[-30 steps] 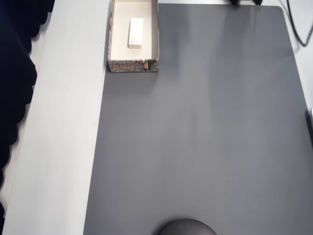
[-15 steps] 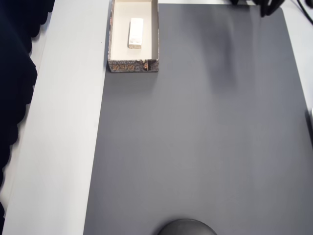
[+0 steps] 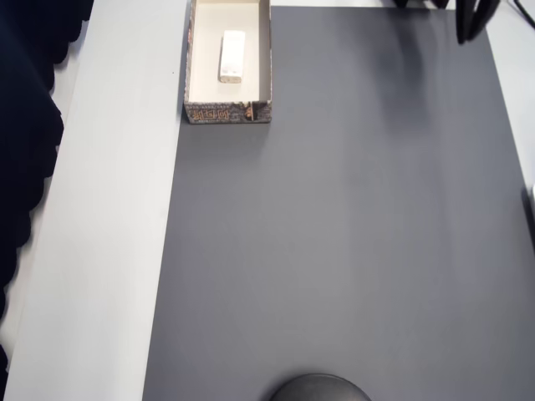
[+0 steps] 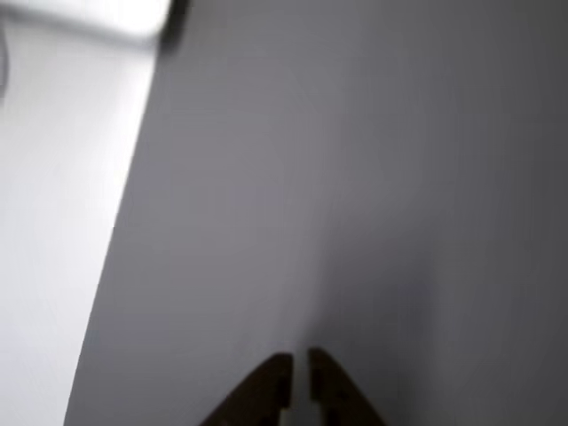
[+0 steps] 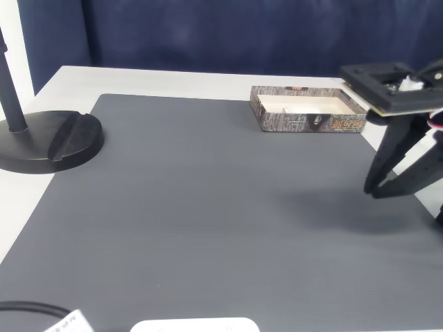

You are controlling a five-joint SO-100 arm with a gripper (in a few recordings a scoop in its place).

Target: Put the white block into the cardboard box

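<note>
The white block lies lengthwise inside the cardboard box, which stands at the top left corner of the dark grey mat. In the fixed view the cardboard box sits at the mat's far edge. My black gripper pokes in at the top right, far from the box. It hangs just above the mat at the right in the fixed view, gripper with its fingers meeting at the tips. The wrist view has the gripper shut over bare mat, holding nothing.
A black round stand base sits at the mat's left in the fixed view, and its edge shows at the bottom of the overhead view. White table borders the mat. A dark curtain hangs behind.
The gripper has come further into the overhead view at the top right, shifting rightward. Box and block have not moved.
</note>
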